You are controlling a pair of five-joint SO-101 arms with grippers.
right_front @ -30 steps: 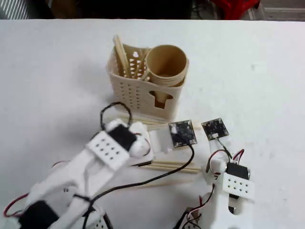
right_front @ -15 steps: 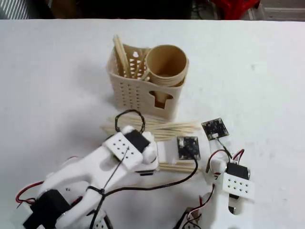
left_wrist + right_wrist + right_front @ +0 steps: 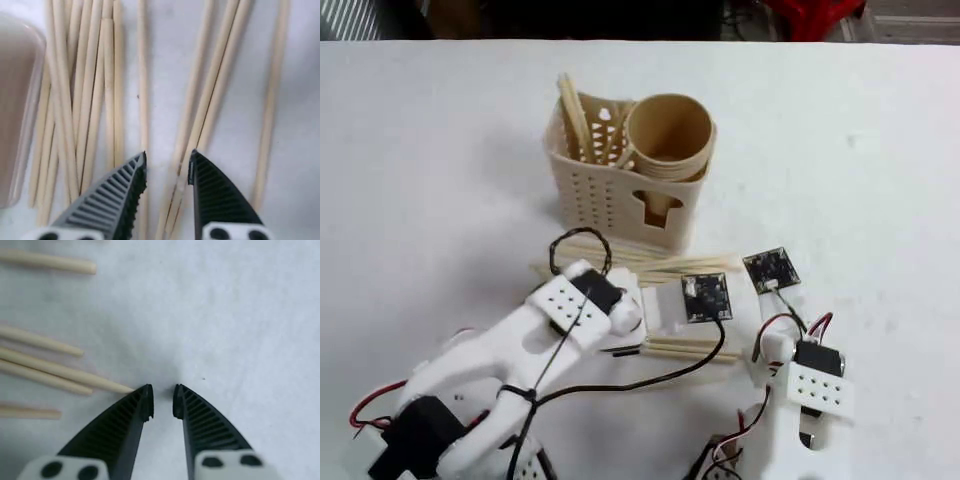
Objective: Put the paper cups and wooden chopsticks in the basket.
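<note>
The cream basket (image 3: 620,195) stands mid-table with paper cups (image 3: 670,135) nested in it and a few wooden chopsticks (image 3: 574,112) upright at its left. More chopsticks (image 3: 665,264) lie loose in front of it, and a pair (image 3: 695,348) lies nearer. The left arm (image 3: 570,305) hangs over this pile. My left gripper (image 3: 167,162) is open just above the chopsticks (image 3: 95,100), with nothing between its fingers. At the near right my right gripper (image 3: 161,390) is low over the table, open by a narrow gap and holding nothing. Chopstick tips (image 3: 65,372) end beside it.
The basket's wall (image 3: 15,115) is close beside the chopstick pile. The right arm (image 3: 815,385) rests near the table's front edge. Wires and two small camera boards (image 3: 770,268) hang between the arms. Bare white table stretches to the left and right of the basket.
The left arm swung right and nearer over the chopstick pile, then eased back a little toward the basket. The right arm has not moved.
</note>
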